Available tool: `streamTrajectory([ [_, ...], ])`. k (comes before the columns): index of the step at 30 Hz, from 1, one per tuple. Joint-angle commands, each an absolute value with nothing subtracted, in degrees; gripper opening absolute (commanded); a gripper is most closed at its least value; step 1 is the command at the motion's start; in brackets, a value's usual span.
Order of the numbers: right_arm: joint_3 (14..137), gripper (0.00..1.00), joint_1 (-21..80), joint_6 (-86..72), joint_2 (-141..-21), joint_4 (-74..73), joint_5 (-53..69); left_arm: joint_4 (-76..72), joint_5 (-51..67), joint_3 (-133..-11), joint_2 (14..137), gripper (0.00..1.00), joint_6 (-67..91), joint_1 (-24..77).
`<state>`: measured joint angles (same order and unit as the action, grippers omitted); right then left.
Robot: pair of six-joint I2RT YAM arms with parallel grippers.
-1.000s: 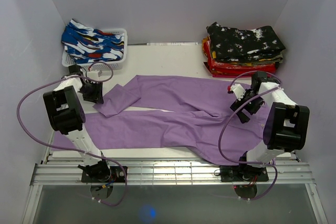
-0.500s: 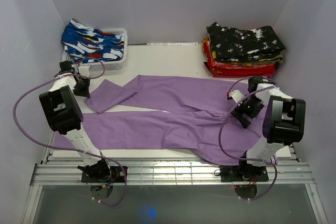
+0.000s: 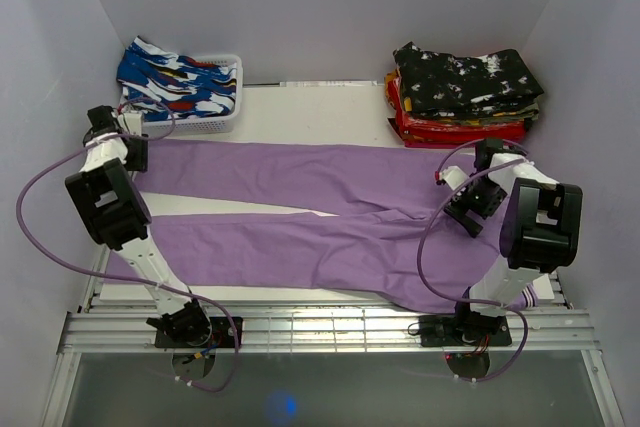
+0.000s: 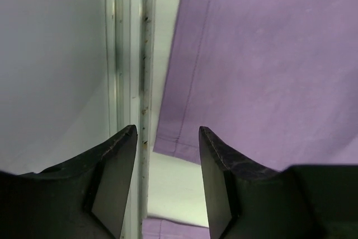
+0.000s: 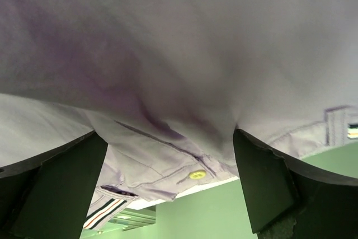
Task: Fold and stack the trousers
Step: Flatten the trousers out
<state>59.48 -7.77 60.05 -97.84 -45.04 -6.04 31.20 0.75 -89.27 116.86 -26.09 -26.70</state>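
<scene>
The purple trousers (image 3: pixel 330 207) lie flat across the table, with both legs stretched to the left and the waist at the right. My left gripper (image 3: pixel 133 152) is at the far left end of the upper leg. In the left wrist view it (image 4: pixel 168 130) is open and empty, and the leg's hem (image 4: pixel 184 152) lies just past the fingertips. My right gripper (image 3: pixel 468 205) is at the waist. In the right wrist view it (image 5: pixel 168 134) is open, with the waistband and its yellow button (image 5: pixel 196 174) between the spread fingers.
A white basket (image 3: pixel 228 119) of blue patterned garments stands at the back left. A stack of folded trousers (image 3: pixel 465 92) stands at the back right. The table's metal left edge (image 4: pixel 131 54) and the side wall are beside my left gripper.
My left gripper moved left and back, drawing out the upper leg's folded end; the leg now lies straight. My right gripper stayed at the waist, shifting only slightly.
</scene>
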Motion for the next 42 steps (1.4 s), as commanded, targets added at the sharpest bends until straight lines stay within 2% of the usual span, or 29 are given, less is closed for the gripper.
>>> streamTrajectory([
  [1, 64.24, 0.98, -8.17, 60.65, -97.30, -44.81, -4.06, 29.79, 7.87, -87.47, 109.00, 0.59, -26.28, -25.50],
  [6, 71.97, 0.98, -8.00, 57.84, -95.10, -50.00, 5.25, 33.04, 19.23, -80.78, 101.44, 0.59, -27.60, -21.63],
  [8, 73.73, 0.98, -7.91, 57.48, -94.57, -51.06, 6.76, 34.27, 24.86, -77.53, 99.68, 0.59, -26.81, -19.08],
  [12, 73.57, 1.00, -8.00, 57.39, -94.13, -51.76, 6.95, 35.50, 28.47, -72.34, 96.68, 0.58, -26.19, -12.85],
  [16, 70.85, 0.93, -8.09, 61.60, -92.12, -54.40, 6.68, 41.21, 33.75, -70.75, 96.06, 0.56, -28.56, -11.86],
  [20, 65.14, 0.88, -8.26, 66.35, -88.51, -59.23, 5.37, 53.49, 32.87, -71.37, 95.54, 0.54, -34.00, -12.30],
  [27, 52.57, 0.87, -10.11, 71.54, -81.04, -59.51, -1.74, 61.34, 26.55, -64.87, 89.13, 0.54, -43.06, -13.80],
  [34, 47.55, 0.89, -11.07, 69.00, -86.47, -45.03, -9.22, 54.94, 19.52, -56.34, 92.01, 0.53, -41.06, -14.24],
  [42, 55.01, 0.90, -15.38, 71.45, -95.44, -34.64, -15.47, 45.53, 12.23, -62.12, 101.59, 0.52, -36.57, -14.85],
])
